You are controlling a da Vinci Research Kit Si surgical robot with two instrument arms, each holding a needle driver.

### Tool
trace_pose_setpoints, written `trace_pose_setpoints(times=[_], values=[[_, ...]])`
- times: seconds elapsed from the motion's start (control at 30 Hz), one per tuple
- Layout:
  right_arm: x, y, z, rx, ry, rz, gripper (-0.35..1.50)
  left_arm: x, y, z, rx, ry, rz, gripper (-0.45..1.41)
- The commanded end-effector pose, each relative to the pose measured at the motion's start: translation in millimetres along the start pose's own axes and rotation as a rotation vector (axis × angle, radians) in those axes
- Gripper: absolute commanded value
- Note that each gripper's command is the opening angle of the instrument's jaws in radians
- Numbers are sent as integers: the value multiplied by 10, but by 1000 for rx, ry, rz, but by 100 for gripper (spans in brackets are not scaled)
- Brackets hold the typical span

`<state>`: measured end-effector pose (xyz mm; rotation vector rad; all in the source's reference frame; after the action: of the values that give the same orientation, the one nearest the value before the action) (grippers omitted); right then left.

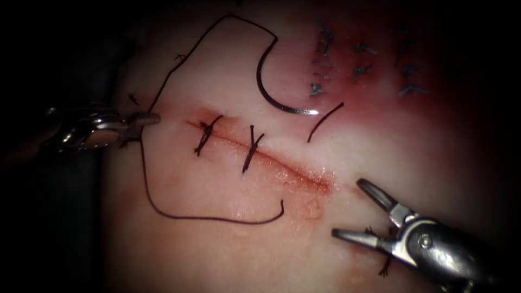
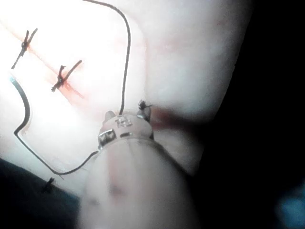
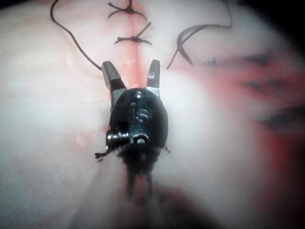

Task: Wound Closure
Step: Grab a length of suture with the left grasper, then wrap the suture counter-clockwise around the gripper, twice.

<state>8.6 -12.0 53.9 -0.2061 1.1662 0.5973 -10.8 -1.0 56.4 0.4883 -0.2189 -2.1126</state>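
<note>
The tissue is seen with its cut running obliquely, two stitches already across its left part. The needle lies free on the surface, above the cut — not in the tissue, held by neither tool. The thread trails from it in a wide loop round to the left and below the cut. The left tool is seen at the cut's left end, jaws open around the thread. The right tool hovers lower right — jaws spread wide, nothing held. A short cut end of thread lies beside the needle's tip.
</note>
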Motion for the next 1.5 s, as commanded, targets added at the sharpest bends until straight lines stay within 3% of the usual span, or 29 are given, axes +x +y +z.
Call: trace_pose_setpoints(times=[0.03, 0.1, 0.13, 0.17, 0.2, 0.27, 0.3, 0.43, 0.53, 0.6, 0.63, 0.67, 0.7, 0.87, 1.03, 1.13, 1.3, 1.5], values=[[-3, -1, 8, 2, 2, -1, 143, -7, -7, 5, 4, -2, -3, 59], [-3, -1, 8, 2, 3, -1, 143, -9, -7, 6, 5, -9, -5, 42], [-3, -1, 8, 2, 3, -1, 143, -9, -7, 6, 5, -9, -5, 42], [-4, -1, 8, 2, 2, -1, 143, -9, -7, 5, -33, -48, -14, -19], [-3, -1, 8, 0, 5, -1, 143, -8, -7, 4, -64, -54, -16, -35], [-3, -1, 8, 0, 5, 0, 143, -3, -6, 1, -162, -52, -31, -35], [-3, -1, 8, 0, 5, 0, 143, -1, -6, -1, -162, -36, -63, -35], [1, -5, 6, 34, 31, 7, 140, 10, -8, -29, -110, 53, -362, -35], [10, -9, 8, 71, 37, 17, 135, 19, -12, -50, -64, 88, -428, -35], [23, -7, 12, 111, 55, 28, 121, 36, -22, -74, -8, 154, -481, -35], [30, -5, 16, 151, 60, 27, 101, 49, -31, -90, 29, 198, -520, -35], [35, -6, 20, 195, 63, 28, 51, 54, -37, -97, 44, 221, -535, -35], [41, -8, 27, 266, 60, 14, -35, 64, -50, -112, 79, 257, -569, -35], [48, -7, 63, 355, 37, -11, -35, 79, -86, -140, 157, 331, -638, -35], [21, 6, 110, 407, -75, -67, -35, 101, -116, -140, 205, 366, -654, -35], [10, 12, 124, 428, -102, -85, -35, 104, -124, -137, 216, 390, -670, -35], [-7, 7, 139, 479, -97, -101, -35, 106, -134, -130, 227, 421, -706, -35], [-21, -16, 144, 554, -46, -98, -35, 100, -150, -114, 278, 439, -752, -35]])
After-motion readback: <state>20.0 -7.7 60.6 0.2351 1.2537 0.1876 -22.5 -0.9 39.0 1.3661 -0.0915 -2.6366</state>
